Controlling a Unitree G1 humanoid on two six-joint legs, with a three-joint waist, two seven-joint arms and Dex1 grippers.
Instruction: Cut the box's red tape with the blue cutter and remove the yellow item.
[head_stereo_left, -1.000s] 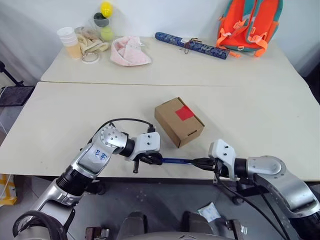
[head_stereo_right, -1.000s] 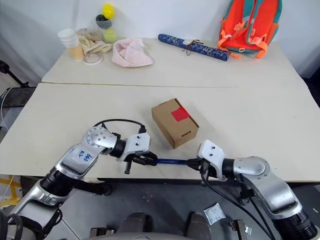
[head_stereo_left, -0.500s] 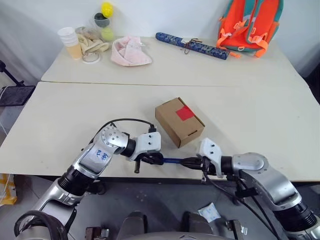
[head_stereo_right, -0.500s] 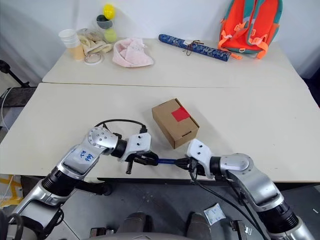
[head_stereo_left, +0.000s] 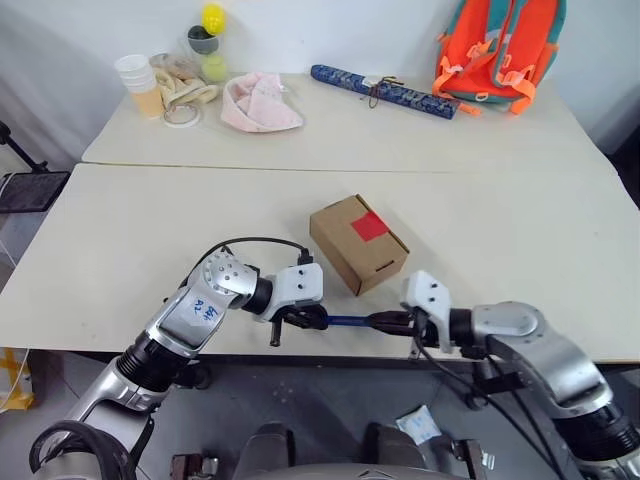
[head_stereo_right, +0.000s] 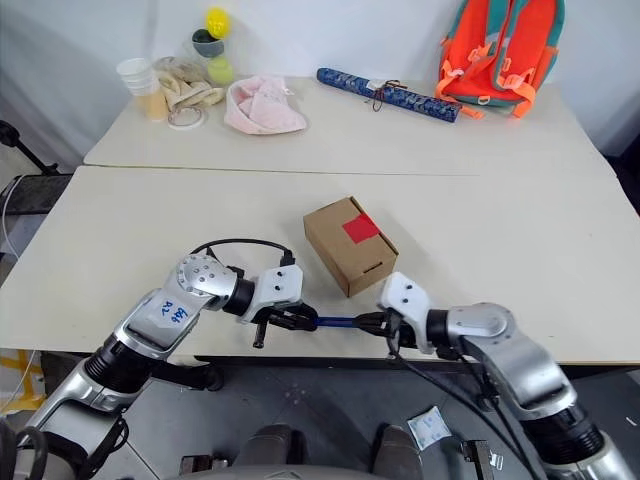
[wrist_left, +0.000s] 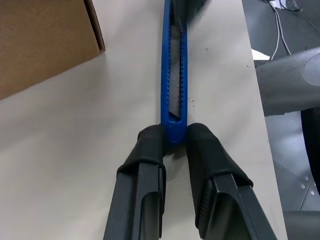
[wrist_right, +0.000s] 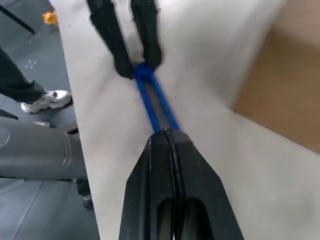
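Left gripper holds the blue cutter (head_stereo_left: 350, 322) at one end, right gripper (wrist_right: 167, 134) shut and sliding along it, near the box (head_stereo_left: 358, 243).

on the counter (head_stereo_left: 150, 230) there is one box (head_stereo_left: 358, 243) with one red tape (head_stereo_left: 370, 225) patch, and one blue cutter (head_stereo_left: 350, 322). at the back stand one orange backpack (head_stereo_left: 500, 50), one long blue roll (head_stereo_left: 385, 91), one pink cloth (head_stereo_left: 260, 102) and three stacked balls (head_stereo_left: 208, 42).

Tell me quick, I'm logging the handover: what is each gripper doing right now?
Left gripper: closed on one end of the blue cutter.
Right gripper: shut, sliding along the cutter.
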